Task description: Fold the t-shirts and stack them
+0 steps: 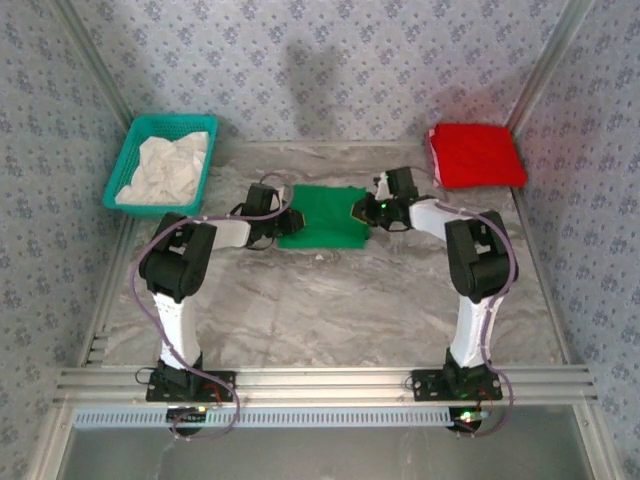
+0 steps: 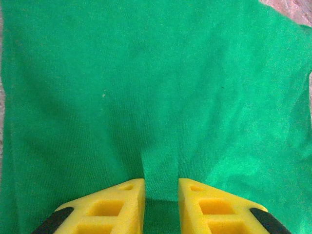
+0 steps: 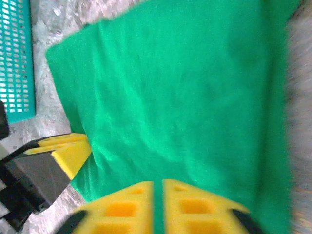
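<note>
1. Green shirt [image 1: 322, 215] lies folded into a flat rectangle at the middle of your table [image 1: 330, 300], between the two grippers.
2. Your left gripper [image 2: 161, 187] sits at the shirt's left edge. Its yellow fingers [image 2: 122, 204] are slightly apart and opening, with green cloth between and under them.
3. Your right gripper [image 3: 158, 187] sits at the shirt's right edge. Its fingers stand almost together with a thin strip of green cloth between them, but it does not grip the green shirt. That wrist view is blurred.
4. From the right wrist you can see one yellow finger of the left gripper at the shirt's opposite edge, low by the table.
5. Your red shirt [image 1: 475, 153] lies folded at the far right corner, well apart from the green shirt.
6. Your teal basket [image 1: 125, 165] stands at the far left corner and holds a crumpled white cloth [image 1: 165, 168].
</note>
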{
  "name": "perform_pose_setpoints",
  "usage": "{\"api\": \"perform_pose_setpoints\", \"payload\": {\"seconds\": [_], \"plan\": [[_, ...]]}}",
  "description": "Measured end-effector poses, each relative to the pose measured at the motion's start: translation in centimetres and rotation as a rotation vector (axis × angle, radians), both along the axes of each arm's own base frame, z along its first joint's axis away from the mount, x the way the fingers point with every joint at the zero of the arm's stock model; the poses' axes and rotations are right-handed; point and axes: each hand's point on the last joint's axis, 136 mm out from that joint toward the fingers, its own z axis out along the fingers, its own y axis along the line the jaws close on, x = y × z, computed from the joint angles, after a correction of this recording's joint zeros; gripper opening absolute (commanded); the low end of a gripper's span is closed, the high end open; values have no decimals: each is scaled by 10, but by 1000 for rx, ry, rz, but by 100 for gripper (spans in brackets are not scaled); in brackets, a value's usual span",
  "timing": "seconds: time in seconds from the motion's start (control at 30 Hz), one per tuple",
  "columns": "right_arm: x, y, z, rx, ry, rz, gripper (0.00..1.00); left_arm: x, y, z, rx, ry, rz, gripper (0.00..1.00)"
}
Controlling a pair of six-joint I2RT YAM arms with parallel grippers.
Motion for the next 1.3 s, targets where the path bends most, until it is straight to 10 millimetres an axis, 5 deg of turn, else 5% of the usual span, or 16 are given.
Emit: {"api": "perform_pose_setpoints", "payload": {"seconds": [0.1,0.23,0.5,0.7,1.0,1.3], "plan": [[15,-23,13,-21,-16,-25,50,0,3,0,13,1,4,24],[23,-34,7,-52,7,-18,59,0,4,-1,14,3,7,24],[7,-21,-38,-63,127,49,60,0,4,-1,14,3,8,24],[6,-8,-37,-57,121,82,59,0,4,-1,13,3,8,24],[0,17,-35,-42,119,123,53,0,4,0,13,3,6,24],[18,30,-46,-15,135,99,25,0,4,0,12,3,7,24]]}}
